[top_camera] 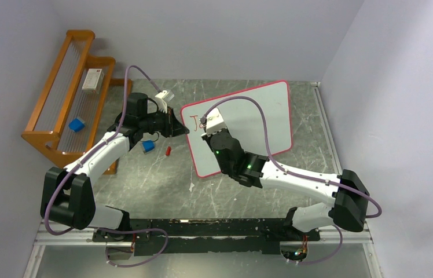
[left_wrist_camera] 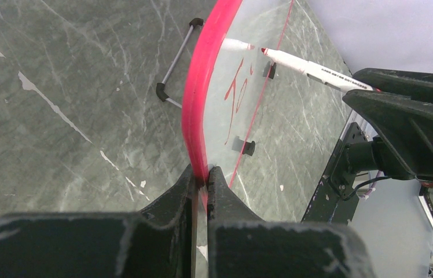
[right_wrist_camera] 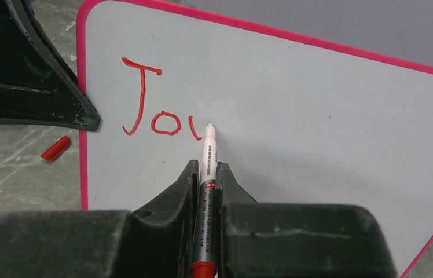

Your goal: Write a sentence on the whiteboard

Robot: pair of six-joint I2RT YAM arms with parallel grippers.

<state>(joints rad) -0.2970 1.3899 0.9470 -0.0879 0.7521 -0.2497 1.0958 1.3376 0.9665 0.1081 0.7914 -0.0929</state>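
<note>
Rack [top_camera: 43,143] holds white box [top_camera: 92,79], blue block [top_camera: 76,125]; whiteboard [top_camera: 278,110] apart.

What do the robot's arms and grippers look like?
The left arm and right arm have white tube-like links between bulky black joints. A lilac-grey cable loops along each to a white connector block at the wrist. Small green lights glow on the right arm. The left gripper and right gripper have matte black, wedge-shaped fingers, scuffed pale at the edges.
</note>
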